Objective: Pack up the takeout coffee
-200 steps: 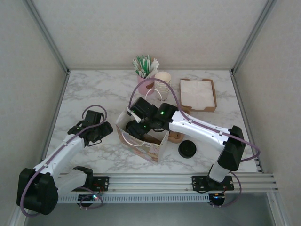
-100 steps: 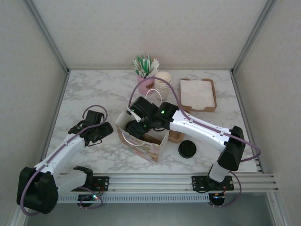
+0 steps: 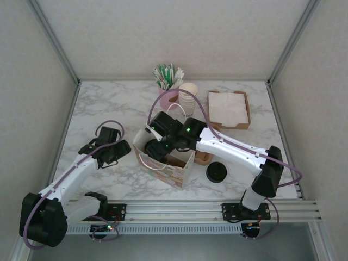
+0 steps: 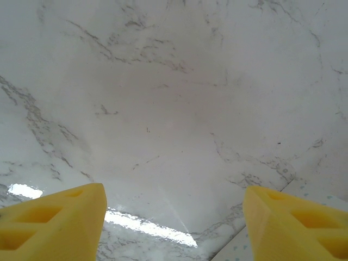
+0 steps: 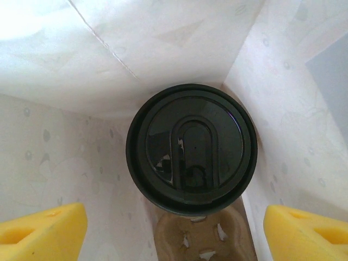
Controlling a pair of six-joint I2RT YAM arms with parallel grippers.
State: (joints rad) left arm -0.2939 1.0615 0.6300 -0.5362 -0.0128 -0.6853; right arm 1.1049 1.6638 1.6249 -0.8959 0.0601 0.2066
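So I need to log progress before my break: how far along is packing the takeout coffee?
Looks done: the takeout coffee stands upright, lid on, at the bottom of the paper bag. In hand: the right gripper is down inside the bag, jaws open either side of the cup, gripping nothing. Left: lifting that arm clear. The left gripper hangs open over the marble table beside the bag.

Marble table (image 3: 103,106), paper bag (image 3: 169,173), loose black lid (image 3: 216,173); napkin tray (image 3: 246,117) (wooden), cup stack (image 3: 188,95)
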